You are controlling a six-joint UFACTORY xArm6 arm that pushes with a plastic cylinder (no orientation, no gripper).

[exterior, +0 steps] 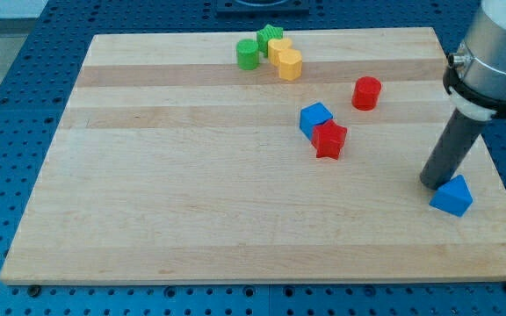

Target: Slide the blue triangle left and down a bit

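Note:
The blue triangle [452, 196] lies on the wooden board [191, 202] near the view's right edge, low down. My tip [431, 182] rests on the board just left of the triangle and a little above it, about touching its upper left side. The dark rod rises from the tip up to the grey arm at the view's top right.
A blue cube [314, 118] touches a red star-shaped block [329, 140] mid-board. A red cylinder [366, 93] stands to their upper right. At the top, a green cylinder [248, 54], a green block [270, 39] and two yellow blocks [285, 60] cluster together.

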